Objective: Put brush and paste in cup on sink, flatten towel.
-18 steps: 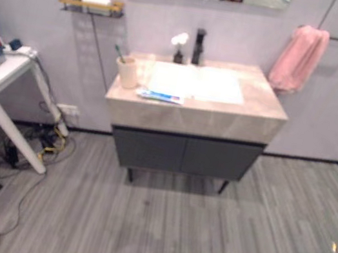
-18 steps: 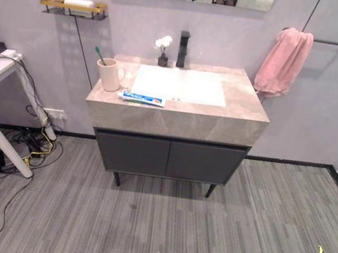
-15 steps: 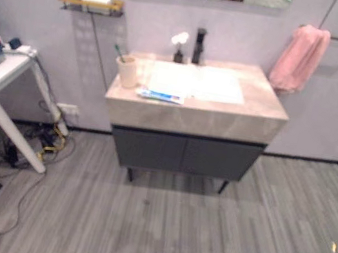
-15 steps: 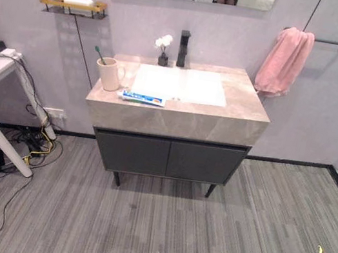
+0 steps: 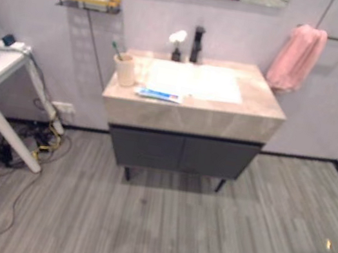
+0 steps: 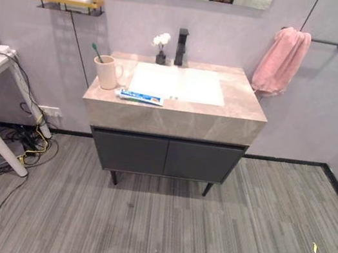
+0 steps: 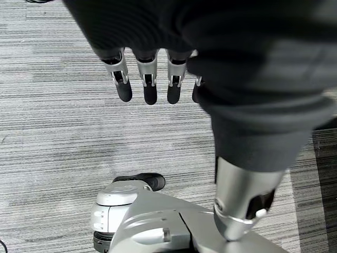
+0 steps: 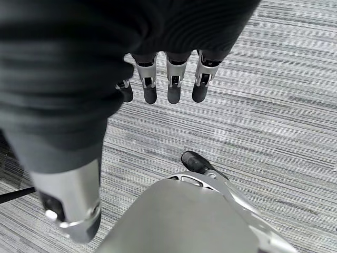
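Beige stone forms the vanity top (image 6: pixel 236 115); the cup (image 6: pixel 106 71) stands at its left edge holding the green toothbrush (image 6: pixel 95 51), and the toothpaste tube (image 6: pixel 139 97) lies flat near the front edge, just beside the white basin (image 6: pixel 178 82). The pink towel (image 6: pixel 281 60) hangs bunched on the wall bar (image 6: pixel 331 42), beyond the top's right edge; the left hand (image 7: pixel 150 84) and right hand (image 8: pixel 168 81) hang over the grey floor (image 6: pixel 202 237) with fingers straight and apart, holding nothing.

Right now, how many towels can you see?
1. A pink towel hangs bunched on the wall rail, right of the sink counter. Nothing else towel-like shows; the cabinet's inside is hidden.
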### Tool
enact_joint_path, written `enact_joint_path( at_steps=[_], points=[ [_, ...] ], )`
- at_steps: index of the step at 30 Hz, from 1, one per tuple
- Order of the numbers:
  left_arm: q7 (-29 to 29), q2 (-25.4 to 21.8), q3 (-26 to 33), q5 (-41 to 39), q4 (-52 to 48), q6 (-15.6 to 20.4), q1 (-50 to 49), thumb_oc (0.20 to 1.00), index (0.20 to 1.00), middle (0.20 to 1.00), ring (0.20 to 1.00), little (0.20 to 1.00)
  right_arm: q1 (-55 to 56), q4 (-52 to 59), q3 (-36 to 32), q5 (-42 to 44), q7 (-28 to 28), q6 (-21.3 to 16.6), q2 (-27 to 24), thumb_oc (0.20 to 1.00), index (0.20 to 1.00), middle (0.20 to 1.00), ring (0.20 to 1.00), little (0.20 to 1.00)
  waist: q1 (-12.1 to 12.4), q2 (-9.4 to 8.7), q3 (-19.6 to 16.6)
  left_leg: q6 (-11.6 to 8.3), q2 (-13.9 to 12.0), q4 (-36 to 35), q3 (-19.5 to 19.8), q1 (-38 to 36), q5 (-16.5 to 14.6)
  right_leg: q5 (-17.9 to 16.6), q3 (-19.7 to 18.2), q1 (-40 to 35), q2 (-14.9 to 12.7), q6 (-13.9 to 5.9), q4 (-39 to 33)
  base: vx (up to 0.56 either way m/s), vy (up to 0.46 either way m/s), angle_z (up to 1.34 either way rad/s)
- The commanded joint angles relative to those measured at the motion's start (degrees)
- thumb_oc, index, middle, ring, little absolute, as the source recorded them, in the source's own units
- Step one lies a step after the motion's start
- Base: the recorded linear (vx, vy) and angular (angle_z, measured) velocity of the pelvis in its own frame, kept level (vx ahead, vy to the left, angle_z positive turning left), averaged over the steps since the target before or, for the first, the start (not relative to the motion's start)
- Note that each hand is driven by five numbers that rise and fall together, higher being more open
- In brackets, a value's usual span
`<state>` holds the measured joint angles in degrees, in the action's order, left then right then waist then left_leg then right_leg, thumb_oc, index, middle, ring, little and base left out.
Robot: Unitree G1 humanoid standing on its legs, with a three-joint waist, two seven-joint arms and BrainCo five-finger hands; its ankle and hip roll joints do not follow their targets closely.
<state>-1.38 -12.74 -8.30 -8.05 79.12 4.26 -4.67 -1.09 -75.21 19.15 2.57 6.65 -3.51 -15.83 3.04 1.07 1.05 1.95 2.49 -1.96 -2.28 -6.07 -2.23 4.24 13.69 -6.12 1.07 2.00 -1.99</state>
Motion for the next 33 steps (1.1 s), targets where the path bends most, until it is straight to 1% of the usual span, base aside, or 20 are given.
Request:
enact_joint_path(
  at_steps=[1, 8, 10, 13, 16, 19, 22, 24, 26, 28, 29, 30, 31, 32, 33],
  points=[
    [0.33, 0.4, 0.36, 0.19, 3.39, 0.74, 2.55, 1.0, 1.0, 1.0, 1.0, 1.0, -2.21, -3.18, 0.98, 2.26, -0.37, -0.9, 0.72, 1.0, 1.0, 1.0, 1.0, 1.0, 0.1, -2.61, -1.31, -0.89, -0.49, -1.75, 3.4, -0.02, -1.36, -1.4, 0.24, -0.37, -3.65, -5.61, -1.78, 0.0, 0.0, 0.0],
    [0.93, -0.03, 1.07, -0.07, 3.94, 0.2, 3.94, 1.0, 1.0, 1.0, 1.0, 1.0, -1.18, -5.44, -0.42, 2.76, -0.51, 0.02, 1.28, 1.0, 1.0, 1.0, 1.0, 1.0, 0.21, -2.93, -0.72, -1.35, -0.9, -2.28, 4.34, -0.55, -1.03, -0.61, 1.6, -1.11, -3.41, -5.24, -1.54, 0.03, -0.035, 0.1],
    [0.78, 0.02, 1.0, -0.23, 4.18, -0.04, 4.13, 1.0, 1.0, 1.0, 1.0, 1.0, -0.92, -5.47, -0.63, 2.62, -0.83, 0.12, 1.31, 1.0, 1.0, 1.0, 1.0, 1.0, 0.07, -3.16, 0.02, -1.64, -1.14, -2.23, 4.71, -0.28, -0.8, -0.35, 2.04, -0.92, -3.19, -5.08, -1.3, 0.02, -0.055, 0.11],
    [0.67, 0.08, 0.69, 0.12, 4.32, -0.25, 4.25, 1.0, 1.0, 1.0, 1.0, 1.0, -1.45, -4.99, -0.07, 2.4, -0.63, 0.17, 1.34, 1.0, 1.0, 1.0, 1.0, 1.0, -0.39, -3.21, 0.42, -1.79, -1.4, -2.17, 4.4, 0.2, -0.73, -0.38, 1.66, -0.13, -3.03, -4.96, -0.99, 0.01, -0.031, 0.08],
    [0.57, 0.14, 0.04, 0.01, 4.11, -0.52, 4.09, 1.0, 1.0, 1.0, 1.0, 1.0, -3.3, -4.7, 2.68, -1.44, -0.84, 0.53, 1.21, 1.0, 1.0, 1.0, 1.0, 1.0, -0.79, -3.38, 1.39, -1.85, -1.74, -0.92, 3.79, 2.12, -0.84, -0.18, 0.61, 2.01, -2.81, -4.58, 0.29, -0.02, -0.056, -0.08],
    [0.56, 0.82, 0.41, -2.03, 4.23, -0.65, 4.31, 1.0, 1.0, 1.0, 1.0, 1.0, -4.01, -5.16, 0.85, 0.54, -2.22, 0.69, 1.25, 1.0, 1.0, 1.0, 1.0, 1.0, -0.78, -3.48, 1.9, -1.96, -1.99, 0.6, 3.89, 3.28, -1.28, 0.27, 0.59, 2.87, -2.53, -4.28, 1.11, 0.04, -0.079, -0.11],
    [0.86, 0.75, 0.3, -2.21, 4.51, -0.69, 4.83, 1.0, 1.0, 1.0, 1.0, 1.0, -4.45, -5.06, 1.39, 0.23, -2.41, 0.68, 1.47, 1.0, 1.0, 1.0, 1.0, 1.0, -0.77, -3.63, 2.2, -2.07, -2.04, 1.69, 4.02, 4.08, -1.44, 0.46, 0.4, 3.41, -2.43, -4.12, 1.71, 0.0, -0.05, 0.02],
    [0.97, 0.71, 0.18, -1.74, 4.82, -0.78, 5.04, 1.0, 1.0, 1.0, 1.0, 1.0, -4.47, -5.05, 1.74, -0.06, -2.49, 0.7, 1.68, 1.0, 1.0, 1.0, 1.0, 1.0, -0.78, -3.73, 2.18, -2.11, -2.12, 1.85, 3.96, 4.01, -1.57, 0.61, 0.32, 3.28, -2.37, -4.04, 1.74, 0.03, -0.052, -0.01],
    [1.73, 0.67, -0.97, 0.46, 4.55, -1.09, 5.75, 1.0, 1.0, 1.0, 1.0, 1.0, -4.23, -4.67, 2.23, -0.6, -2.69, 0.9, 1.87, 1.0, 1.0, 1.0, 1.0, 1.0, -1.04, -4.0, 2.27, -2.23, -2.38, 2.44, 3.8, 3.76, -1.91, 0.9, 0.13, 2.71, -2.01, -3.66, 1.49, 0.08, -0.073, -0.02],
    [2.07, 0.38, -1.15, 0.04, 3.9, -0.85, 6.54, 1.0, 1.0, 1.0, 1.0, 1.0, -4.35, -4.29, 2.11, -0.18, -3.11, 0.75, 1.81, 1.0, 1.0, 1.0, 1.0, 1.0, -1.08, -4.33, 2.73, -2.45, -2.46, 5.12, 3.81, 4.93, -2.64, 1.2, -0.11, 2.73, -1.78, -3.39, 1.57, 0.04, -0.06, -0.02],
    [2.07, 0.38, -1.15, 0.04, 3.91, -0.85, 6.54, 1.0, 1.0, 1.0, 1.0, 1.0, -4.35, -4.3, 2.1, -0.18, -3.11, 0.75, 1.81, 1.0, 1.0, 1.0, 1.0, 1.0, -1.09, -4.33, 2.72, -2.45, -2.46, 5.24, 3.82, 5.01, -2.69, 1.21, -0.1, 2.76, -1.78, -3.39, 1.58, 0.02, -0.079, -0.01],
    [1.76, 0.09, -0.46, -1.49, 3.59, -0.89, 7.19, 1.0, 1.0, 1.0, 1.0, 1.0, -4.37, -3.99, 2.4, 0.0, -3.07, 0.68, 1.6, 1.0, 1.0, 1.0, 1.0, 1.0, -0.88, -4.81, 3.98, -2.97, -2.11, 12.12, 3.75, 7.98, -4.0, 1.58, -0.38, 2.68, -1.74, -2.86, 1.89, 0.01, -0.054, -0.04],
    [1.76, 0.09, -0.46, -1.49, 3.59, -0.89, 7.19, 1.0, 1.0, 1.0, 1.0, 1.0, -4.37, -3.99, 2.4, 0.0, -3.07, 0.68, 1.6, 1.0, 1.0, 1.0, 1.0, 1.0, -0.88, -4.81, 3.98, -2.97, -2.11, 12.12, 3.75, 7.98, -4.0, 1.58, -0.38, 2.68, -1.74, -2.86, 1.89, -0.01, -0.109, -0.03],
    [2.25, -0.04, -0.19, -2.45, 3.24, -0.74, 7.95, 1.0, 1.0, 1.0, 1.0, 1.0, -4.25, -3.32, 2.82, -0.09, -3.27, 0.49, 1.36, 1.0, 1.0, 1.0, 1.0, 1.0, -0.75, -4.94, 5.61, -3.86, -2.13, 21.52, 3.63, 13.46, -2.76, 1.89, 0.06, 2.4, -1.25, -2.0, 1.99, -0.02, -0.09, -0.1],
    [2.77, -0.28, 0.45, -3.68, 2.94, -0.55, 8.56, 1.0, 1.0, 1.0, 1.0, 1.0, -4.3, -3.03, 2.92, -0.16, -3.39, 0.49, 1.2, 1.0, 1.0, 1.0, 1.0, 1.0, -0.47, -5.0, 6.77, -4.42, -2.25, 26.0, 3.57, 16.1, -0.53, 2.05, 0.51, 1.97, -0.97, -1.49, 1.99, 0.02, -0.149, 0.11]
  ],
)
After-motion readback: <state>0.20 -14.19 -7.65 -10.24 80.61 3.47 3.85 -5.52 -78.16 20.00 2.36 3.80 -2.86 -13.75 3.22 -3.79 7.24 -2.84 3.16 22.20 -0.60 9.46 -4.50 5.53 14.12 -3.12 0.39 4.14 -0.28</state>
